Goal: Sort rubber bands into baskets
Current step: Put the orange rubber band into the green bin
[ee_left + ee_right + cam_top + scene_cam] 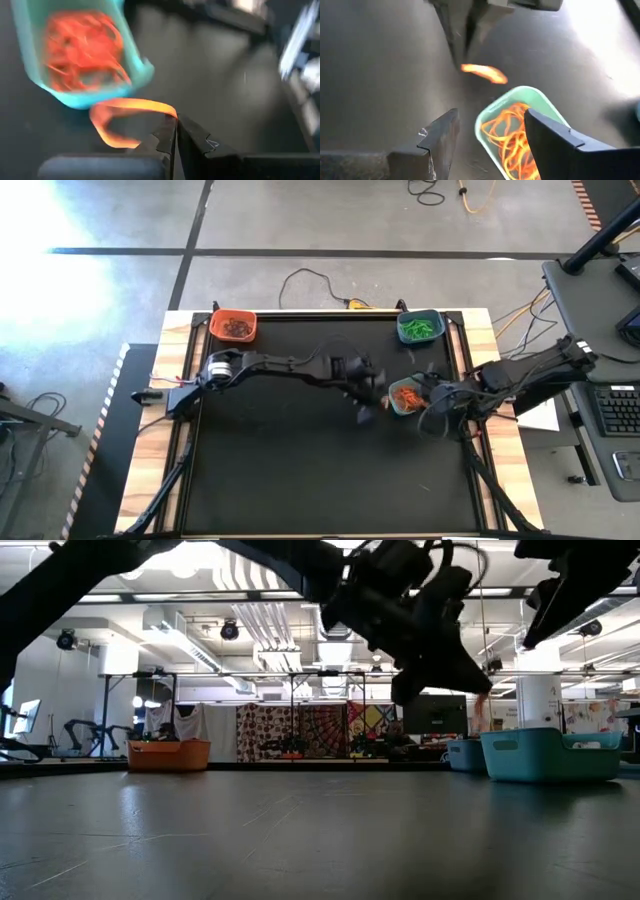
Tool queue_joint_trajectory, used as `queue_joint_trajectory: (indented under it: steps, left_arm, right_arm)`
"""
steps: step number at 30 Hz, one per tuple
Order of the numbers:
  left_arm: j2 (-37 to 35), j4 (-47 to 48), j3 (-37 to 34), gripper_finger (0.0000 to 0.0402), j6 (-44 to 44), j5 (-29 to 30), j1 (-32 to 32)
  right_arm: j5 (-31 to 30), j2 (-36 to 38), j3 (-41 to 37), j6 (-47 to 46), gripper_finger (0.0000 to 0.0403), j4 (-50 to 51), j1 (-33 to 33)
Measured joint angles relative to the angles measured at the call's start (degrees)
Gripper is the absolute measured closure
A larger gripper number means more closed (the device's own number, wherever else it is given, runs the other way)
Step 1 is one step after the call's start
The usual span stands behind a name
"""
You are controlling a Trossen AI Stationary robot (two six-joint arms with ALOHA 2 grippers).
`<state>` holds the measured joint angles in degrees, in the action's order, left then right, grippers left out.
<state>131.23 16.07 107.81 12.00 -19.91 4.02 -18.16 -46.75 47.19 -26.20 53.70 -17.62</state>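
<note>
Tool on L arm (pixel 176 131) clenched on an orange rubber band (pixel 127 116), fingers pinched tight, band hanging out as a loop above the counter (pixel 300 460). L arm stretched across from the left side toward center, tool raised off the surface, just beside the teal basket (pixel 405 396) w/ orange bands inside. R tool (pixel 490 135) released, fingers spread wide, hovering over that same basket's near edge; R arm reaches in from the right side, bent low. Orange basket (pixel 233 326) at back-left corner holds dark bands; third basket (pixel 419 327) at back-right holds green bands. Both well apart from the tools.
</note>
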Motion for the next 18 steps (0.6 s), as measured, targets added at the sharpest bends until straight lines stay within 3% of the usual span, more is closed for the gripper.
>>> queue_joint_trajectory:
  steps: [5, 11, 15, 18]
  left_arm:
    - [0.25, 8.29, 0.13, 0.0402, -7.85, 2.47, -2.95]
    - [0.75, 8.59, -0.41, 0.0402, -7.66, 6.82, -5.06]
    - [0.76, 8.51, -3.41, 0.0402, -6.52, 10.94, -5.58]
    - [0.80, 8.20, -6.17, 0.0402, -6.24, 11.96, -5.76]
  right_arm:
    - [4.24, -5.99, -0.84, 6.19, 0.0188, -5.31, -0.03]
    - [8.77, -13.69, -0.46, 4.93, 0.0188, -6.15, -0.73]
    - [15.01, -16.62, -0.09, 2.92, 0.0188, -5.99, -1.68]
    - [15.57, -17.99, 0.43, 1.10, 0.0188, -6.55, -2.84]
